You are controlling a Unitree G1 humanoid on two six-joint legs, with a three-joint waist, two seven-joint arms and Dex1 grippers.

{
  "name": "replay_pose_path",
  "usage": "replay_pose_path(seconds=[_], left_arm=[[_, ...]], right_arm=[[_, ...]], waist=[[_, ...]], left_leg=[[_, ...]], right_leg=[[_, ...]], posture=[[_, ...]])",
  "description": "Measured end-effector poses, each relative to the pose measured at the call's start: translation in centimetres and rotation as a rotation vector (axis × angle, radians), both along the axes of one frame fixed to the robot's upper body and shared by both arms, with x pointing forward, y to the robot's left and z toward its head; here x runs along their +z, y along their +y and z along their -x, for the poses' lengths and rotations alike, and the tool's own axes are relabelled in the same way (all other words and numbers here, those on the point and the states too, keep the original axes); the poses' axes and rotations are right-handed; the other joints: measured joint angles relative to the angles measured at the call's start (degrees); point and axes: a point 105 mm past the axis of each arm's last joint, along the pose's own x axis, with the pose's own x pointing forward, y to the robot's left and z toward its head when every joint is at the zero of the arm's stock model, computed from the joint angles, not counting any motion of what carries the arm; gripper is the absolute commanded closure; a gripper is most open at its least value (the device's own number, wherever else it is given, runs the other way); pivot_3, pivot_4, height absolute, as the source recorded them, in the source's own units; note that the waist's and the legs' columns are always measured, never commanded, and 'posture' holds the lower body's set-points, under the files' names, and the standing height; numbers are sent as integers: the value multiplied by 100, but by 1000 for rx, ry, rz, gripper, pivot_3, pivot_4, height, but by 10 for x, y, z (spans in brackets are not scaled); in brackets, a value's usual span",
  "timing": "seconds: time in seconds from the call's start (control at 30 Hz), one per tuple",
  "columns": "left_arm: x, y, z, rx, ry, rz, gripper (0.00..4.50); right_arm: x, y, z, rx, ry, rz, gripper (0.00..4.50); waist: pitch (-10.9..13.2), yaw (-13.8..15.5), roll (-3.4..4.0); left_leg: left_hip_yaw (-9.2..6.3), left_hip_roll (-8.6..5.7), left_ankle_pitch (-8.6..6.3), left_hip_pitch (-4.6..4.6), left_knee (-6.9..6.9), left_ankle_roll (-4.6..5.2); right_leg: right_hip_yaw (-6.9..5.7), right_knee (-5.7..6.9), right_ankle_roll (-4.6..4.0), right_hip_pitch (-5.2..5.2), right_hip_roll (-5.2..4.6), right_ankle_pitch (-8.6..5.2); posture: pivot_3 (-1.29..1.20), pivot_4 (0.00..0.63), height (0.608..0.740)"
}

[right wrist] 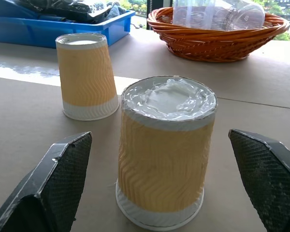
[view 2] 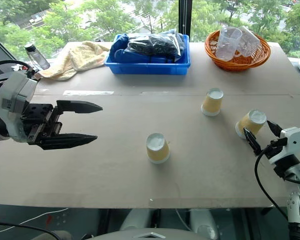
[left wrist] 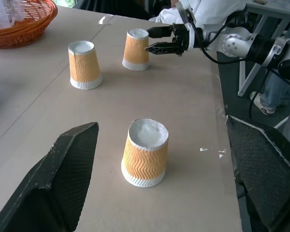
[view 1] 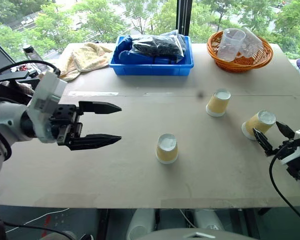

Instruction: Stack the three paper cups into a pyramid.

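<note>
Paper, thin and ribbed, is what all 3 cups are made of, so I'd judge them very light, easy to tip and quick to crush if squeezed hard.

Head views: each stands upside down on the tabletop (view 1: 115, 170), well apart from the others, nothing stacked yet. The nearest cup (view 1: 167, 148) sits about mid-table, the far cup (view 1: 218, 102) beyond it to the right, and the right-hand cup (view 1: 258, 124) close to the right edge. The left tool (view 1: 102, 125) hangs to the left of the nearest cup, fingers spread, empty. The right tool (view 1: 274, 136) sits just beside the right-hand cup, fingers spread, touching nothing that I can make out. At the far edge are a blue bin (view 1: 155, 65), an orange basket (view 1: 240, 52) with clear plastic cups, and a towel (view 1: 85, 57).

Left wrist view: the nearest cup (left wrist: 145, 152) stands between the 2 spread fingers, not yet gripped. The wavy embossing should give some friction; mid-wall is the best place to hold, gently.

Right wrist view: the right-hand cup (right wrist: 164, 154) fills the gap between wide-open fingers, its white base uppermost and covered with crinkled clear film or tape. I see no brand, label or writing on any cup.
</note>
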Motion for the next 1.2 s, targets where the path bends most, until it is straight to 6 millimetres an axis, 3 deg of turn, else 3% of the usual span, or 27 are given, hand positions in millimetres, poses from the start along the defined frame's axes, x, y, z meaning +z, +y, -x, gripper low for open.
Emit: replay_pose_path(seconds=[0.33,0.43,0.57,0.77,0.9,1.13,1.2], left_arm=[[0,3,2,19,-18,-10,182],[-1,3,2,25,-14,-8,0],[-2,3,2,32,-18,-2,0],[-7,6,3,53,-4,-13,0],[-9,9,5,55,3,-23,0],[-6,11,2,53,-13,-28,0],[-6,12,2,50,-14,-27,0]], right_arm=[[8,3,-15,-6,-22,-40,0],[3,2,-18,-8,0,-48,737],[4,4,-23,-1,2,-54,2473],[2,7,-20,27,2,-44,2642],[2,39,-1,227,29,-32,2642],[3,119,48,639,82,46,2642],[3,130,55,688,86,44,2642]], waist=[[1,-6,1],[1,-6,1],[1,-6,2],[1,-6,2],[3,-2,4],[5,1,3],[6,0,1]], left_leg=[[1,1,0,0,0,0],[3,1,0,-3,-1,0],[8,1,0,-6,0,0],[11,1,0,-9,-2,0],[11,3,-2,-10,-4,4],[9,3,-13,-9,-2,22],[9,3,-13,-9,1,22]], right_leg=[[2,3,0,-3,0,0],[4,5,0,-9,0,0],[10,10,0,-16,0,0],[13,12,0,-21,0,0],[13,13,0,-22,0,0],[12,15,0,-23,1,0],[13,15,0,-22,1,0]], posture=[[0,150,740],[0,150,740],[0,150,740],[0,150,740],[0,150,740],[0,150,740],[0,150,740]])
